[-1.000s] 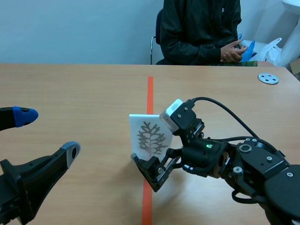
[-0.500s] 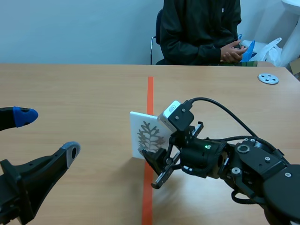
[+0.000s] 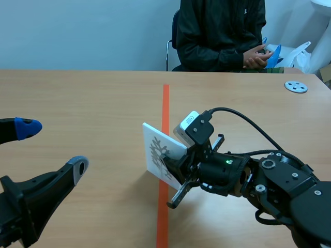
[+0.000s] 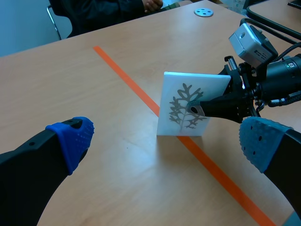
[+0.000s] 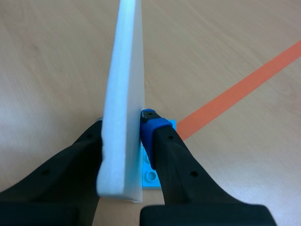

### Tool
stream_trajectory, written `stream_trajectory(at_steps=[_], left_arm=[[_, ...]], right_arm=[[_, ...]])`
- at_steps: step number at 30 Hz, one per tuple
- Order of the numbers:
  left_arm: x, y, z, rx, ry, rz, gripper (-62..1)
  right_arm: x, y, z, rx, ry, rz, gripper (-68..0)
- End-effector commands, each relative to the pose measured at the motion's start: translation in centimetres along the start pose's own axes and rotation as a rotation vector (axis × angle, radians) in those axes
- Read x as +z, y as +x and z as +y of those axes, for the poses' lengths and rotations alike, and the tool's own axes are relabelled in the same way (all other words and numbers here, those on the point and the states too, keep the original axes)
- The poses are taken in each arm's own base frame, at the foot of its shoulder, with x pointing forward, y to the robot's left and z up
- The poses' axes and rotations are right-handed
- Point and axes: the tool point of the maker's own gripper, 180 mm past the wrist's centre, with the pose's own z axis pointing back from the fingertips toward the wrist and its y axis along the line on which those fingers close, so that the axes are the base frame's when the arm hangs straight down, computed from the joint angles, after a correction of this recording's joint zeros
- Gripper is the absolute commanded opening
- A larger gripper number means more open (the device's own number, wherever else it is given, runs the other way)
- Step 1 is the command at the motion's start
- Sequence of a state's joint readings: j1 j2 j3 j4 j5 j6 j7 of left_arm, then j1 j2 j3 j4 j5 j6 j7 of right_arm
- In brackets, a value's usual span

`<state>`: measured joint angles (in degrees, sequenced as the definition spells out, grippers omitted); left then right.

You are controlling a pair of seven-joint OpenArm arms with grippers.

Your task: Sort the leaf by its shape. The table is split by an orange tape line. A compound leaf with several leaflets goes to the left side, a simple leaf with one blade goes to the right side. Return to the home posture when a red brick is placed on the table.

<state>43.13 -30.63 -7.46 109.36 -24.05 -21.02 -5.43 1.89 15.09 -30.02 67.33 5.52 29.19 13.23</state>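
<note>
A white card [image 3: 154, 149] printed with a grey leaf of several leaflets stands tilted at the orange tape line [image 3: 165, 106]. My right gripper [image 3: 166, 165] is shut on the card's lower edge, one finger on each face. Seen edge-on from the right wrist, the card [image 5: 123, 89] is pinched between the fingers of that gripper [image 5: 123, 126], with a small light-blue base [image 5: 154, 176] under it. The left wrist view shows the leaf print [image 4: 184, 107] and the right gripper [image 4: 197, 108] on the card. My left gripper [image 3: 51, 146] [image 4: 164, 142] is open, low at the left, apart from the card.
A person [image 3: 222, 31] sits across the table with hands together. A grey disc [image 3: 296, 86] [image 4: 203, 12] lies at the far right. A white bag [image 3: 300, 54] is behind the table's right end.
My right gripper's fingers closed onto the card. The card turned and tilted, so its printed face now points more to the left. The left arm stayed still.
</note>
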Motion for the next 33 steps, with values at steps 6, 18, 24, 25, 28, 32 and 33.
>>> stream_trajectory(at_steps=[6, 18, 24, 25, 28, 32, 33], left_arm=[[-0.2, 0.9, -0.2, 0.003, -0.004, -0.035, 1.4], [-0.2, 0.9, -0.2, 0.003, -0.004, -0.035, 1.4], [-0.2, 0.9, -0.2, 0.003, -0.004, -0.035, 1.4], [-0.2, 0.9, -0.2, 0.003, -0.004, -0.035, 1.4], [-0.2, 0.9, -0.2, 0.003, -0.004, -0.035, 1.4], [-0.2, 0.9, -0.2, 0.003, -0.004, -0.035, 1.4], [-0.2, 0.9, -0.2, 0.003, -0.004, -0.035, 1.4]], right_arm=[[0.4, 1.1, -1.4, 0.013, -0.019, -0.029, -66.0], [5.2, 4.7, -6.7, 0.026, -0.135, -0.108, -66.0], [9.4, 6.0, -10.7, -0.003, -0.26, -0.138, -66.0], [10.3, 5.9, -11.5, -0.021, -0.291, -0.141, -66.0], [13.0, 5.8, -14.1, -0.07, -0.393, -0.149, -66.0], [16.4, 5.7, -17.0, -0.079, -0.495, -0.134, -66.0], [17.0, 5.7, -17.5, -0.072, -0.514, -0.13, -66.0]])
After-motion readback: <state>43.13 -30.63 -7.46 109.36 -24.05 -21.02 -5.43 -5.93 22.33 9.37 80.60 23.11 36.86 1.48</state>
